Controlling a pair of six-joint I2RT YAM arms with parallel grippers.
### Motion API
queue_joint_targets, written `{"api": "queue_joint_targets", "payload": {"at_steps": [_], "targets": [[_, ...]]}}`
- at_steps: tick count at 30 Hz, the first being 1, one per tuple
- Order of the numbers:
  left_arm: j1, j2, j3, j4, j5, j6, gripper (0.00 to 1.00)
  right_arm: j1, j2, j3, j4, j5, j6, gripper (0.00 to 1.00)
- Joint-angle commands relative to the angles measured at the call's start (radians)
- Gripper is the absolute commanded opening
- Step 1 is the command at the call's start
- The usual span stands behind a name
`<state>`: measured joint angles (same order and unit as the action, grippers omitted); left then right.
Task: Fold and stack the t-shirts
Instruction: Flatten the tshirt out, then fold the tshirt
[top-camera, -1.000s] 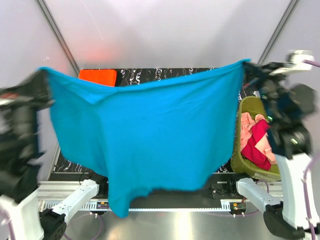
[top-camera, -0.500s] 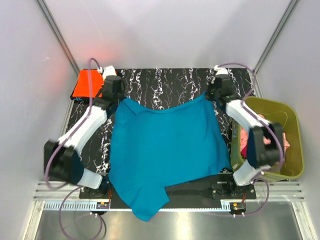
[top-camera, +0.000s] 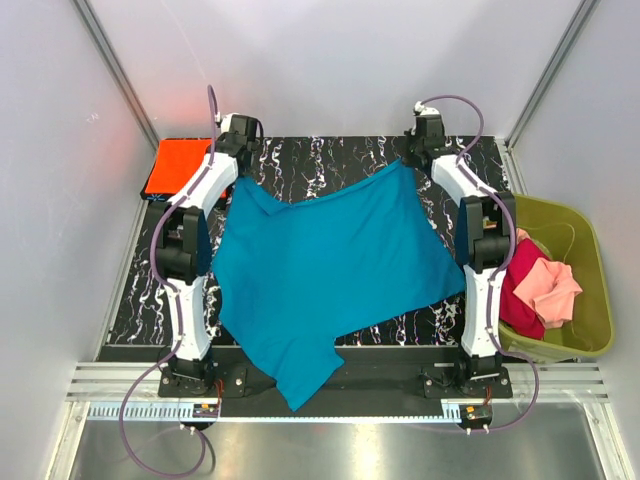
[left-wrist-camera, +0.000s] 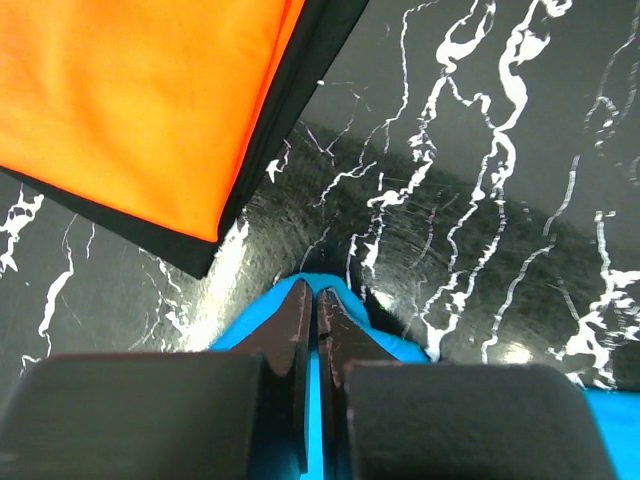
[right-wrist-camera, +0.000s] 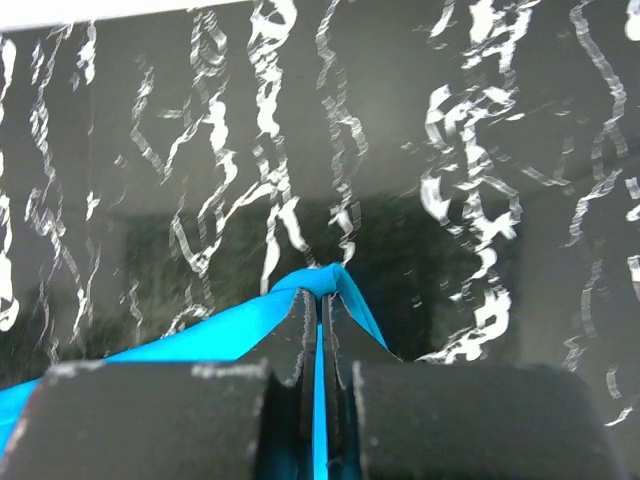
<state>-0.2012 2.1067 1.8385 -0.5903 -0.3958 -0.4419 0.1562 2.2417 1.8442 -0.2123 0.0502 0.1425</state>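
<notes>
The teal-blue t-shirt (top-camera: 325, 265) lies spread over the black marbled table, its lower part hanging over the near edge. My left gripper (top-camera: 240, 172) is shut on the shirt's far left corner (left-wrist-camera: 335, 295), low over the table. My right gripper (top-camera: 408, 160) is shut on the far right corner (right-wrist-camera: 325, 280). A folded bright orange t-shirt (top-camera: 178, 167) lies at the far left corner of the table; it also shows in the left wrist view (left-wrist-camera: 140, 100), just beyond my left gripper (left-wrist-camera: 310, 295). Pink (top-camera: 548, 290) and magenta-red (top-camera: 520, 275) shirts lie in the bin.
The olive-green plastic bin (top-camera: 590, 265) stands off the table's right side, beside the right arm. Bare marbled table (top-camera: 320, 158) runs along the far edge between my grippers. Grey walls close in the back and sides.
Both arms have swung the teal-blue shirt from hanging in the air down and away onto the table. The grippers now sit lower and closer together at the far edge.
</notes>
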Motion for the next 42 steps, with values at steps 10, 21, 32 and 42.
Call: {"api": "queue_joint_targets", "payload": {"at_steps": [10, 21, 32, 42], "targets": [[0.011, 0.024, 0.200, -0.172, 0.006, -0.034, 0.00, -0.050, 0.116, 0.276, -0.294, -0.047, 0.072, 0.00], [0.011, -0.123, 0.036, -0.391, 0.205, -0.205, 0.00, -0.056, 0.113, 0.400, -0.651, -0.027, 0.137, 0.00], [0.009, -0.416, -0.307, -0.353, 0.368, -0.311, 0.00, -0.092, 0.059, 0.342, -0.780, -0.015, 0.105, 0.00], [-0.015, -0.563, -0.505, -0.339, 0.414, -0.325, 0.00, -0.126, 0.068, 0.383, -0.815, -0.015, 0.088, 0.00]]}}
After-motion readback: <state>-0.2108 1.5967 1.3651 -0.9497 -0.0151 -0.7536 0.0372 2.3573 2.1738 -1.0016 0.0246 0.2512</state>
